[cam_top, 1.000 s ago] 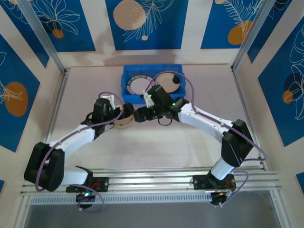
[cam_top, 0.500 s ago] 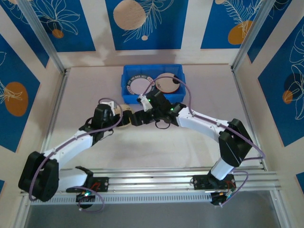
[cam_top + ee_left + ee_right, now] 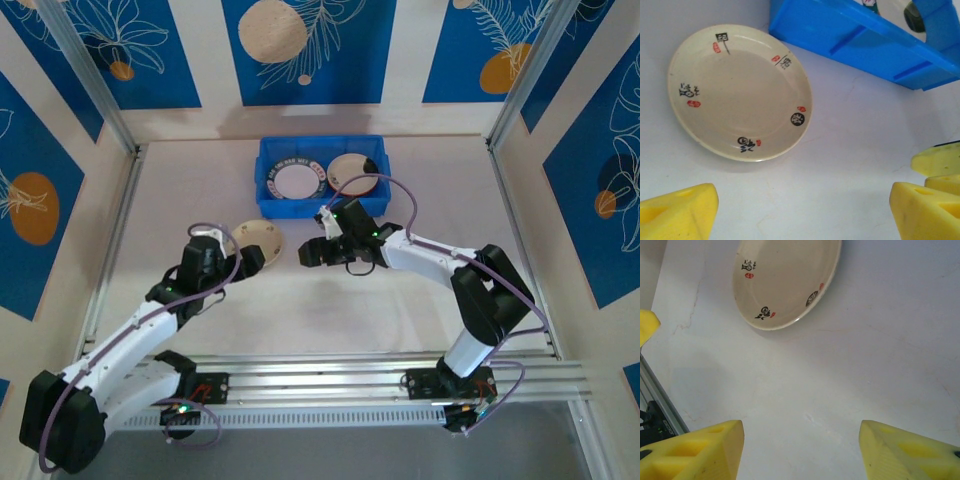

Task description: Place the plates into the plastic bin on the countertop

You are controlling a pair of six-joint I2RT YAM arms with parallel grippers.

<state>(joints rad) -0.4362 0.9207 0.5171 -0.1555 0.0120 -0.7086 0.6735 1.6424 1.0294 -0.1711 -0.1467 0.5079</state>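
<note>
The counter is pale, flat and smooth, so a plate lying on it leaves you no gap to slip a finger under. At its far side sits the blue bin, with a white plate and a plate with a partly red-brown rim lying flat inside. The cream plate, marked with small black and red characters, lies right side up on the counter, just in front of the bin's near left corner.

Treat it as stiff, glazed and slippery. It looks light enough for one claw, but likely to chip if it drops. Take it at the raised rim, one finger over the lip and one beneath, and tilt an edge up first.

The left claw hangs near the plate's near edge, fingers spread wide and empty. The right claw is near the plate's right side, its fingers also apart and holding nothing.
</note>
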